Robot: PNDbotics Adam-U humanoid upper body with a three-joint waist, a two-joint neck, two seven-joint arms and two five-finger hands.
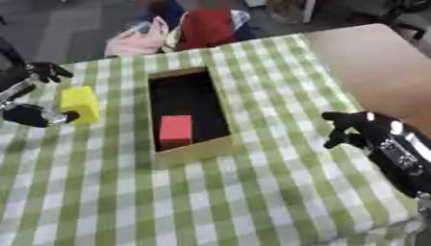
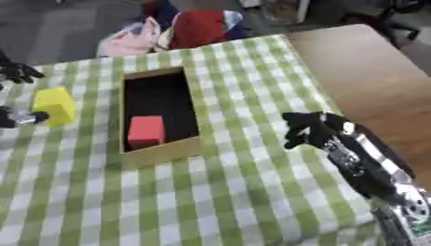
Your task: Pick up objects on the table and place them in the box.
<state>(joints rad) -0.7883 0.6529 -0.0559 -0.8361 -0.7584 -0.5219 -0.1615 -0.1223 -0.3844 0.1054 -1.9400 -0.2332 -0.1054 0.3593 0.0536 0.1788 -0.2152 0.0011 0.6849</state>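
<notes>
Since the yellow block (image 1: pixel 81 103) sits left of the box (image 1: pixel 195 150) on the counter (image 1: pixel 278 192), the left hand (image 1: pixel 38 115) is nearer — its fingers seemingly spread open around it; right hand (image 1: pixel 358 127) curled, empty

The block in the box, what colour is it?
Red block in the box; left eye view shows it best.

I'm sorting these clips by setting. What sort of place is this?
Probably an indoor lab or demo room, not a home. A table under a green checked cloth holds only a box and plain blocks: yellow, red. Bags or clothes lie heaped on the grey floor behind.
</notes>
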